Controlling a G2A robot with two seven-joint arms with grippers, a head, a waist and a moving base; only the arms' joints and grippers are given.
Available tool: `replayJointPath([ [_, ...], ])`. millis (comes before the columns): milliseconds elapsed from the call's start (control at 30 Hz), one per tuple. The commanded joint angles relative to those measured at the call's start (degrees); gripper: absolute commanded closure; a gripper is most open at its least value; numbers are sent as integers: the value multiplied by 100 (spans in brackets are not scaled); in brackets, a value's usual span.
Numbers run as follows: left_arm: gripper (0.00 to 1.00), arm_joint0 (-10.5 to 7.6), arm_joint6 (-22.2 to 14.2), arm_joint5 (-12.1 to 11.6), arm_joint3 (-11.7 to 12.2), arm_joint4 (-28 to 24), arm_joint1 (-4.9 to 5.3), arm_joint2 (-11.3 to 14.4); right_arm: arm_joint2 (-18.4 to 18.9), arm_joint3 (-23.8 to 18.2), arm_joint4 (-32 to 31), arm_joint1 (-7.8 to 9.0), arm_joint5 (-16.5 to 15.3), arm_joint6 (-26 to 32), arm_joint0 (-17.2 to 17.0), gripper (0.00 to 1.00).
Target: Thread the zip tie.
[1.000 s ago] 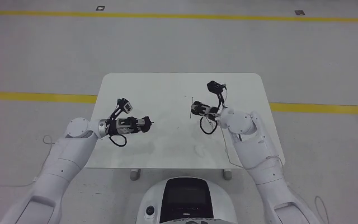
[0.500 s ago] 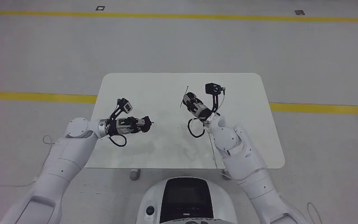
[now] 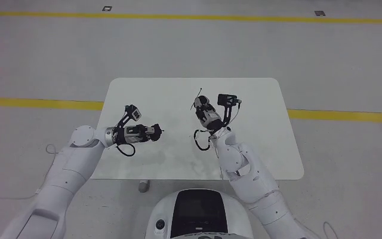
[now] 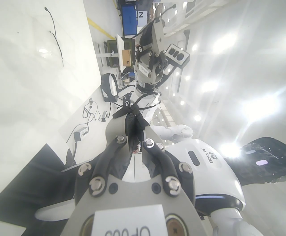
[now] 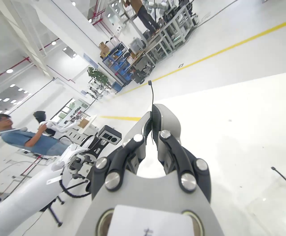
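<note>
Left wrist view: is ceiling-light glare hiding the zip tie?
Left wrist view: ceiling lights flare and haze the side away from the table, but the zip tie in the right gripper shows; right wrist view: evenly lit, tie dark against floor; both bend straight lines.

Your work surface is a white rectangular table with rounded corners (image 3: 256, 156), standing on a pale grey floor (image 3: 59, 60). One yellow painted floor line (image 3: 48, 103) shows on both sides of the table. A second yellow line (image 3: 179, 17) lies farther off, with one small dark square floor marker (image 3: 107, 8) and another (image 3: 320, 12) near it. Out in the hall you have blue storage racks (image 5: 116, 67), a leafy green potted plant (image 5: 98, 77) near them, and metal-framed workbenches (image 5: 169, 40). Beyond the table edge stand a black-and-white office chair (image 4: 109, 88) and a brown cardboard box (image 4: 126, 57). A small grey box with loose black cables (image 4: 80, 133) lies on the floor.
</note>
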Motion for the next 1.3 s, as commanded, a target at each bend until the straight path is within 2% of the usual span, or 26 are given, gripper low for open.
replayJointPath([
  [0, 100, 0, 0, 0, 0, 0, 0, 0, -207, -14, -199, -28, 114, -235, -53, 100],
  [200, 100, 0, 0, 0, 0, 0, 0, 0, -548, 59, -589, -113, 531, -973, -153, 100],
  [333, 100, 0, 0, 0, 0, 0, 0, 0, -723, 216, -843, -160, 762, -1156, -126, 100],
  [900, 100, 0, 0, 0, 0, 0, 0, 0, -789, 258, -960, -170, 781, -1186, -111, 100],
  [1033, 100, 0, 0, 0, 0, 0, 0, 0, -1025, 124, -1336, -222, 1237, -1651, -297, 100],
  [1133, 100, 0, 0, 0, 0, 0, 0, 0, -1180, 120, -1304, -287, 1384, -2074, -394, 100],
  [1267, 100, 0, 0, 0, 0, 0, 0, 0, -1375, 194, -1238, -363, 1422, -2300, -440, 100],
])
